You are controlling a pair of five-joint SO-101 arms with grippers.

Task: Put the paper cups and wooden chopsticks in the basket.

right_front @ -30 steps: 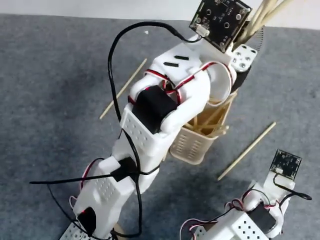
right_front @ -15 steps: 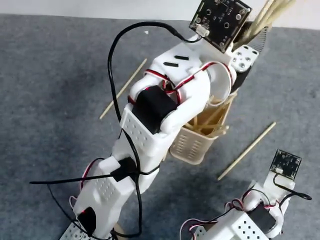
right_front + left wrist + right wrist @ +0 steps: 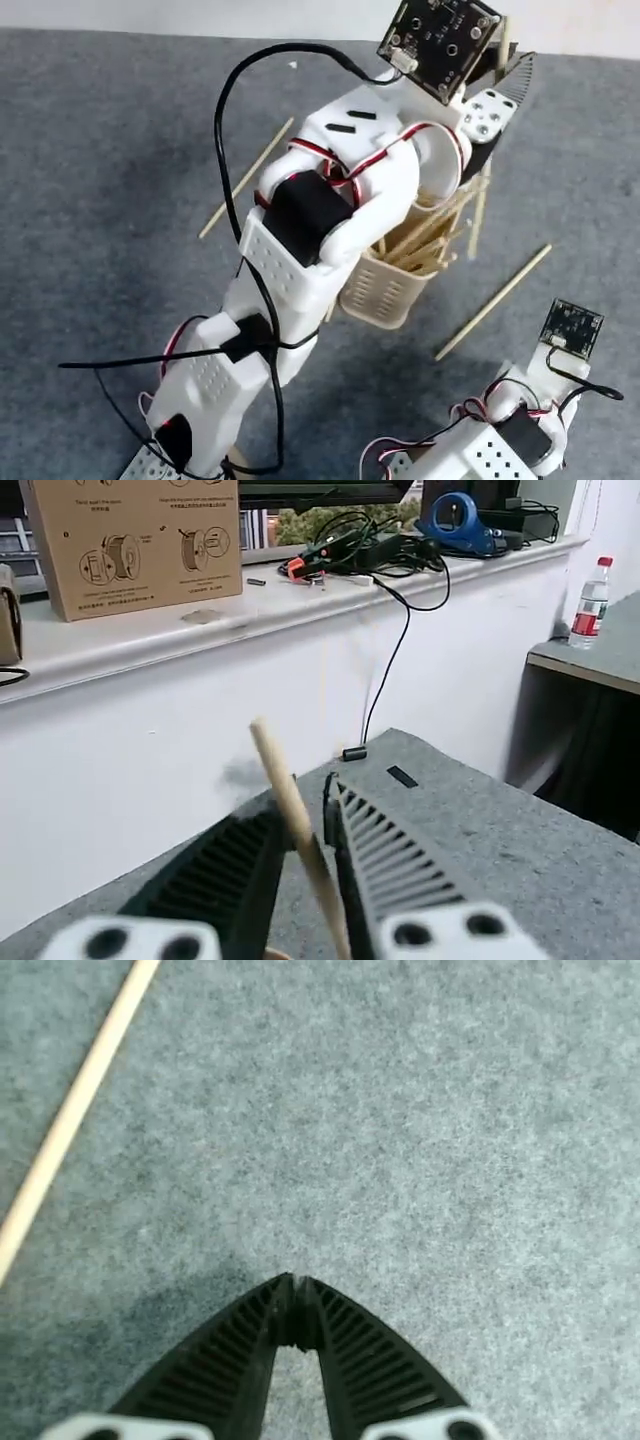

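Basket (image 3: 385, 300), mid-table (image 3: 100, 200), holding chopsticks (image 3: 430, 235), loose stick (image 3: 495, 300) and second stick (image 3: 247, 177) on open table either side; left pincer (image 3: 318, 790) raised above far rim, gripping single stick (image 3: 290, 810); right pincer (image 3: 297, 1295) closed, empty, low over table.

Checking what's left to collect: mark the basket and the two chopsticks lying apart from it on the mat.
Basket (image 3: 385, 292), high view, front wall.
Left-side chopstick (image 3: 247, 178), high view, mid-shaft.
Right-side chopstick (image 3: 495, 300), high view, mid-shaft.
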